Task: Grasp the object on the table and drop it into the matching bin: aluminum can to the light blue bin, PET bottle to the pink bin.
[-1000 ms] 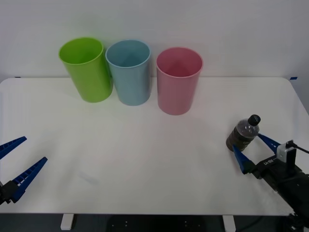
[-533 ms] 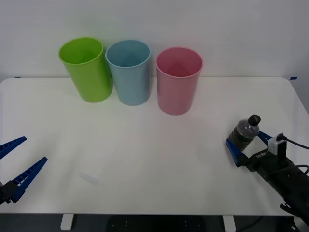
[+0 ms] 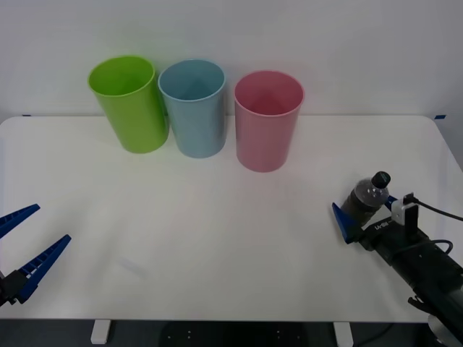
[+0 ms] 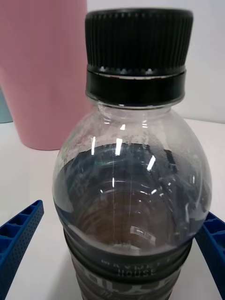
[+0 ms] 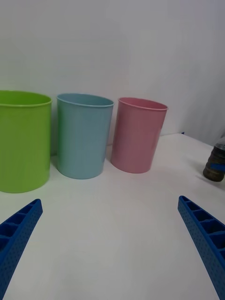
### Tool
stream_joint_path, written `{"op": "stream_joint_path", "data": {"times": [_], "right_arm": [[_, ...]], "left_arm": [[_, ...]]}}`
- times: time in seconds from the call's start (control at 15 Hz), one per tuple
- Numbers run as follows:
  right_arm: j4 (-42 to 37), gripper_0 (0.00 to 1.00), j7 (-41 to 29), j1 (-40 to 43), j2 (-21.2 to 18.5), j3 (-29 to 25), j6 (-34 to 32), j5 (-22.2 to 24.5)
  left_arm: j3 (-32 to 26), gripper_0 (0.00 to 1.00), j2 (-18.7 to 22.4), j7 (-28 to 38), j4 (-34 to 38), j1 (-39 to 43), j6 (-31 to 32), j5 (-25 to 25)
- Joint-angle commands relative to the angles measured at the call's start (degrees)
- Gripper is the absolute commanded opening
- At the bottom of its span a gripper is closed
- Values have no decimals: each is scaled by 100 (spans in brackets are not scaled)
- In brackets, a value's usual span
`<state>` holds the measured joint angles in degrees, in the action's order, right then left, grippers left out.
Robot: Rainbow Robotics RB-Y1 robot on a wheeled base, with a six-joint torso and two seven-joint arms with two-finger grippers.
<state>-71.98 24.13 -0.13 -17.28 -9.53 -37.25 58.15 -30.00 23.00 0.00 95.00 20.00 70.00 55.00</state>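
Note:
The PET bottle (image 3: 367, 198), small and clear with dark contents and a black cap, stands upright near the right edge of the white table (image 3: 217, 217). My right gripper (image 3: 366, 211) is open, with one blue finger on each side of the bottle's lower body. In the right wrist view the bottle (image 4: 133, 187) stands between the fingers (image 4: 18, 239), with a gap showing on one side. The pink bin (image 3: 267, 120) stands at the back, right of the light blue bin (image 3: 193, 108). My left gripper (image 3: 27, 244) waits open at the table's near left edge.
A lime green bin (image 3: 130, 103) stands left of the light blue one; the three form a row at the back. In the left wrist view the bins (image 5: 84, 136) stand ahead and the bottle (image 5: 216, 161) is at the far side. The table's right edge lies close to the bottle.
My right gripper has slid forward so its fingers now reach along both sides of the bottle. The bottle has stayed upright in place. The left arm has not moved.

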Motion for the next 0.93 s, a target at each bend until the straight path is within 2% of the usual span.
{"op": "stream_joint_path", "data": {"times": [0.07,0.2,0.33,0.4,0.93], "right_arm": [[-1,100,66,-4,32,-5,78,-5],[-1,100,127,-4,41,-5,130,-5],[-1,14,162,-4,41,4,139,-5],[-1,0,171,-4,41,4,148,-14],[-53,0,224,-13,41,-13,113,-40]], "left_arm": [[0,100,0,0,0,0,0,0],[0,100,0,0,0,0,0,0],[0,100,0,0,0,0,0,0],[0,100,0,0,0,0,0,0],[0,100,0,0,0,0,0,0]]}}
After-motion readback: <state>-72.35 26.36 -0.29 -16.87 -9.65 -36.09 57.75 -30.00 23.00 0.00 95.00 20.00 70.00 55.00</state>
